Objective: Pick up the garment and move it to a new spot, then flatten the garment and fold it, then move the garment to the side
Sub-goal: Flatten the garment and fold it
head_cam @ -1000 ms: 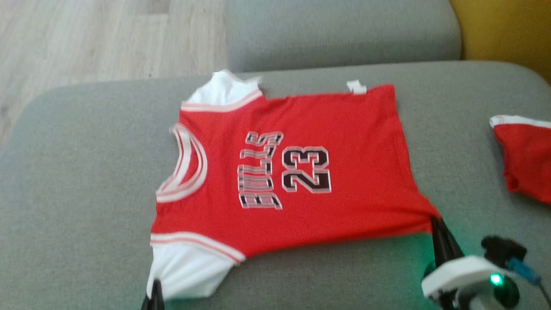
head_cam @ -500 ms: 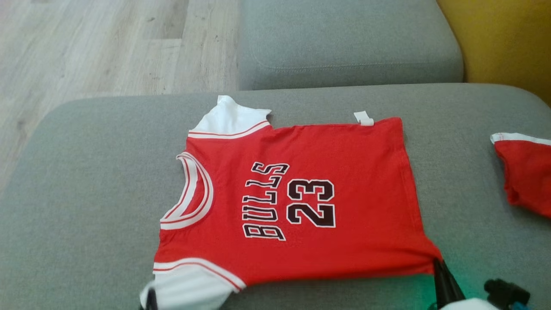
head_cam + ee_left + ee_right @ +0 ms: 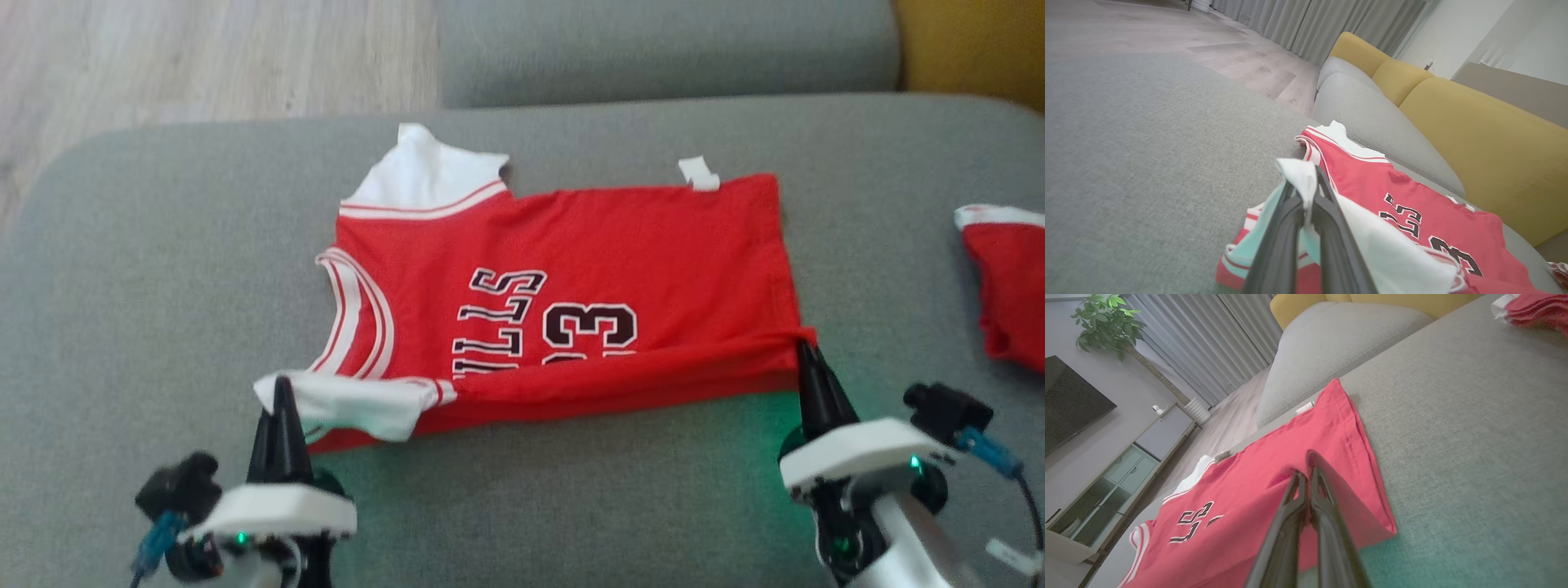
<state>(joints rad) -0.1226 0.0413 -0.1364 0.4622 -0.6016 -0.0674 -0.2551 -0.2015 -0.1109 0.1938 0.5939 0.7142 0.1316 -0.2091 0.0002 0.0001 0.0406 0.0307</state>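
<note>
The garment (image 3: 588, 245) is a red jersey with white sleeves and black "BULLS 23" print, spread on a grey couch cushion (image 3: 147, 269). Its near long edge is lifted and carried over the body, hiding the lower part of the print. My left gripper (image 3: 282, 384) is shut on the near white sleeve (image 3: 359, 404), whose cloth shows pinched between the fingers (image 3: 1290, 220) in the left wrist view. My right gripper (image 3: 804, 345) is shut on the near hem corner (image 3: 804, 335); in the right wrist view the red cloth (image 3: 1339, 428) folds over its fingertips (image 3: 1310, 473).
A second red and white piece of clothing (image 3: 1008, 286) lies at the right edge of the cushion. Another grey cushion (image 3: 653, 49) and a yellow backrest (image 3: 980, 41) lie beyond; wood floor (image 3: 163, 57) is at far left.
Both grippers have lifted the jersey's near edge and carried it away from me over the body, covering the lower print. The head camera has shifted too.
</note>
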